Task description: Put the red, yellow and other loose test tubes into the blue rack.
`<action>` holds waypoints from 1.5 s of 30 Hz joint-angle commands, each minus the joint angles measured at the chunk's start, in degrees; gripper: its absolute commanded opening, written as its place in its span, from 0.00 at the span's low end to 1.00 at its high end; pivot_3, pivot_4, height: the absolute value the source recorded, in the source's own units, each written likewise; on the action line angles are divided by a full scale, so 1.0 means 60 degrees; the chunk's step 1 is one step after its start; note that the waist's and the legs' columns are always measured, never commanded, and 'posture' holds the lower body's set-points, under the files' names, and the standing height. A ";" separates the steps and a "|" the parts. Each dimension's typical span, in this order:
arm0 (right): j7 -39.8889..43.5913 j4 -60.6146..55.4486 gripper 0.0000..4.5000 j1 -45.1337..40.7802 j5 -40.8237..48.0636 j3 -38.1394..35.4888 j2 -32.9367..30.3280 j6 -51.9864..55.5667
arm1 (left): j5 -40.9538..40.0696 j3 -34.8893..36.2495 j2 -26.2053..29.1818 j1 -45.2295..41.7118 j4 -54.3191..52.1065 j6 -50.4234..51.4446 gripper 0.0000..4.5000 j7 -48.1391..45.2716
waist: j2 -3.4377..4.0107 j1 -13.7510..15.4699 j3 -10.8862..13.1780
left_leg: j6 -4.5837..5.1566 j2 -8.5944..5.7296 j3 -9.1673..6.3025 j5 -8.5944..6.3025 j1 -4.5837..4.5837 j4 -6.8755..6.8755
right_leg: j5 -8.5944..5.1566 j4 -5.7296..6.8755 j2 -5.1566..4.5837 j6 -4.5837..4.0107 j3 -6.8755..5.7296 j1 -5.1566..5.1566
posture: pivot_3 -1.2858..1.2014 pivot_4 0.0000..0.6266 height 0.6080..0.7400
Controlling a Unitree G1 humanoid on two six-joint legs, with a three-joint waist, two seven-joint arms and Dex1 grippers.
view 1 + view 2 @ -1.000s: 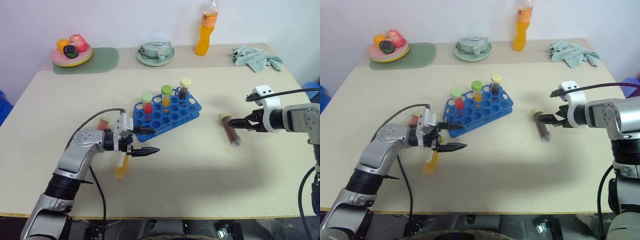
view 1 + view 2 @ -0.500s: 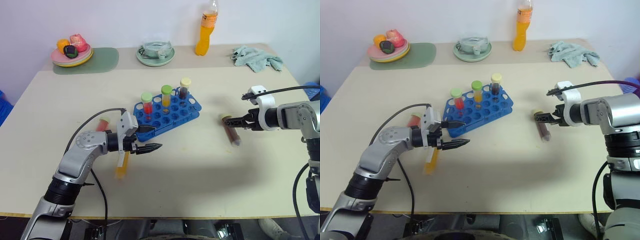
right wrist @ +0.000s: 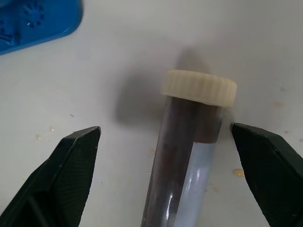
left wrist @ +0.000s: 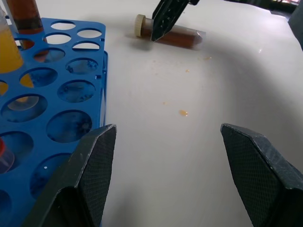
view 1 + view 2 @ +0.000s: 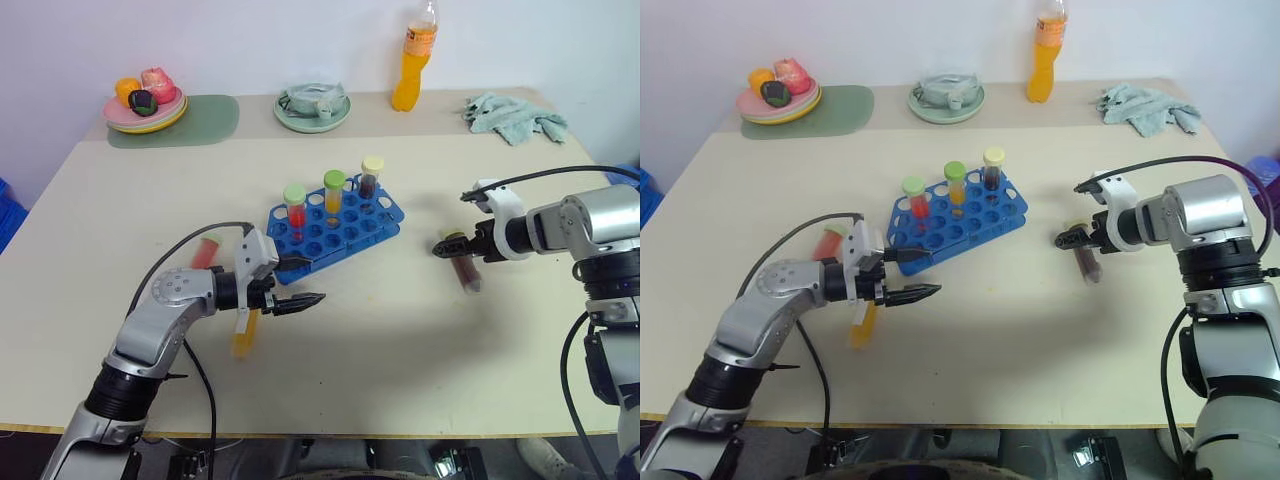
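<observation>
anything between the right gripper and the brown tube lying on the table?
Nothing visible. The right gripper is open, with a finger on each side of the brown tube, just below its pale cap. Only bare table shows between fingers and tube.

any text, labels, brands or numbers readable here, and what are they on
None can be read.
Orange drink bottle: its label band is too small to read.
Dark brown tube lying on the table: a pale strip along its side, no print visible.
Blue rack: no markings visible.
</observation>
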 commanded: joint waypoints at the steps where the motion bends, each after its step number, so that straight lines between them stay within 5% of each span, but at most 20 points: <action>1: 0.0241 -0.0179 0.58 0.0199 -0.0089 0.0232 -0.0059 -0.0048 | -0.0073 0.0098 0.0081 -0.0027 -0.0306 0.0050 0.81 0.0041 | -0.0001 -0.0002 -0.0001 | 0.0001 0.0000 0.0000 0.0000 0.0000 0.0002 | 0.0002 0.0002 0.0001 -0.0001 0.0000 0.0000 | 0.52 0.24 1.00; 5: 0.0401 -0.0302 0.18 0.0422 -0.0301 0.0466 -0.0088 -0.0376 | -0.0071 0.0132 0.0119 -0.0209 -0.0106 0.0081 0.81 -0.0036 | -0.0009 -0.0015 -0.0009 | 0.0004 0.0000 0.0000 -0.0002 0.0003 0.0004 | 0.0004 0.0004 0.0002 0.0000 0.0000 0.0002 | 0.52 0.24 1.00; 16: 0.0765 -0.1619 0.18 0.1350 -0.0633 0.0580 -0.0389 -0.1137 | -0.0042 0.0098 0.0121 -0.0437 0.0090 0.0076 0.81 -0.0102 | -0.0039 0.0023 -0.0027 | 0.0004 0.0000 -0.0001 -0.0006 0.0012 0.0035 | 0.0009 0.0007 0.0005 0.0002 0.0000 0.0029 | 0.52 0.24 1.00; 29: 0.0742 -0.3370 0.17 0.2453 -0.0220 -0.0803 0.0066 -0.2063 | 0.0018 0.0274 0.0163 -0.0231 0.0225 -0.0245 0.81 -0.0169 | -0.0052 0.0015 -0.0034 | 0.0007 0.0001 -0.0002 -0.0010 0.0012 0.0046 | 0.0010 0.0006 0.0006 0.0002 -0.0001 0.0036 | 0.52 0.24 1.00; 34: 0.1026 -0.5156 0.17 0.2873 0.1959 -0.3943 0.2147 -0.4003 | -0.0112 0.0491 0.0270 -0.0104 0.0043 -0.0132 0.81 -0.0032 | -0.0049 -0.0210 -0.0030 | 0.0004 0.0018 0.0008 -0.0005 0.0013 0.0032 | 0.0017 0.0024 0.0019 0.0000 0.0014 0.0011 | 0.52 0.24 1.00; 39: 0.0665 -0.5311 0.17 0.3554 0.0928 -0.3529 0.3746 -0.7938 | -0.0093 0.0677 0.0396 -0.0089 -0.0125 -0.0081 0.81 0.0165 | -0.0062 -0.0189 -0.0038 | 0.0003 0.0017 0.0008 -0.0004 0.0015 0.0034 | 0.0017 0.0026 0.0022 -0.0001 0.0014 0.0014 | 0.52 0.24 1.00; 45: 0.0339 -0.2407 0.17 0.3090 0.0229 -0.3305 0.5813 -1.1626 | -0.0056 0.0885 0.0426 -0.0136 -0.0240 -0.0087 0.81 0.0562 | -0.0056 -0.0236 -0.0035 | -0.0006 0.0016 0.0016 -0.0001 0.0087 0.0013 | 0.0018 0.0031 0.0035 -0.0003 0.0036 0.0058 | 0.52 0.24 1.00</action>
